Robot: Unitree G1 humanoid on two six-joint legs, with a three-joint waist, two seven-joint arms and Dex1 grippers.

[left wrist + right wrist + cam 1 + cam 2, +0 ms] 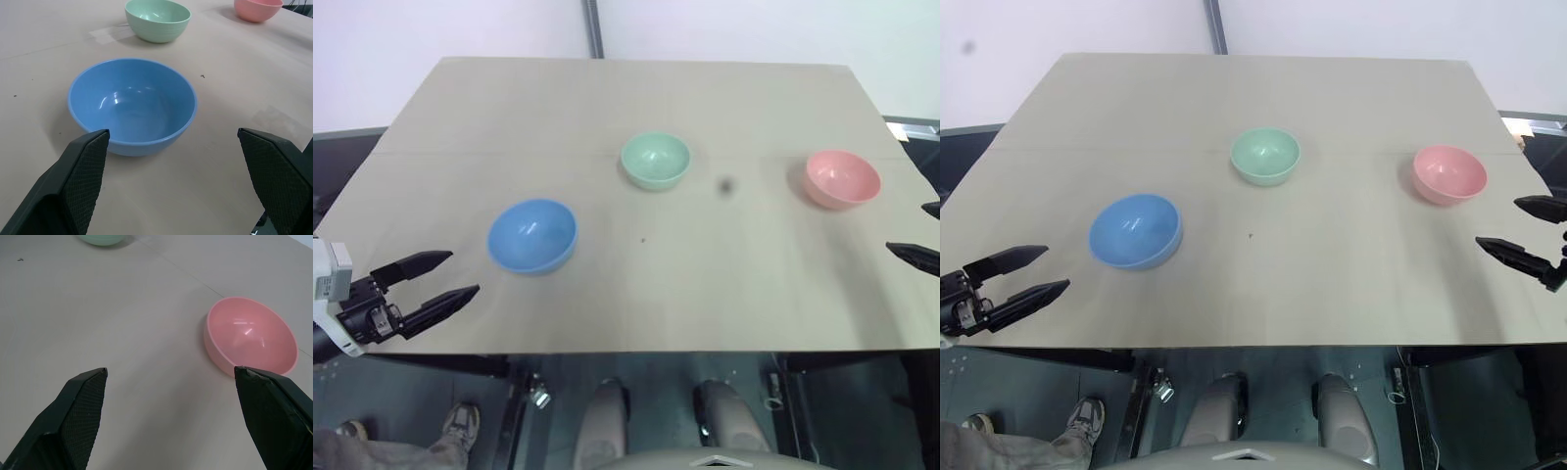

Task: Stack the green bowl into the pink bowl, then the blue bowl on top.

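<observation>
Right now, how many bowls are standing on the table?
3. The blue bowl sits nearest the left gripper, the green bowl near the middle, farther back, and the pink bowl toward the right edge. All stand apart; none looks hidden.

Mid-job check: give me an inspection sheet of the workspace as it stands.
Surface: tan table, a small dark speck near its middle.
Job's things: blue bowl, green bowl and pink bowl, all upright, apart, unstacked.
Clutter: nothing seen.
Grippers: left gripper open, near the blue bowl; right gripper open, near the pink bowl; both empty.
Cables: a thin pale cable below the table's front edge, at the right.
Surroundings: pale wall behind; a person's shoe on the floor.
</observation>
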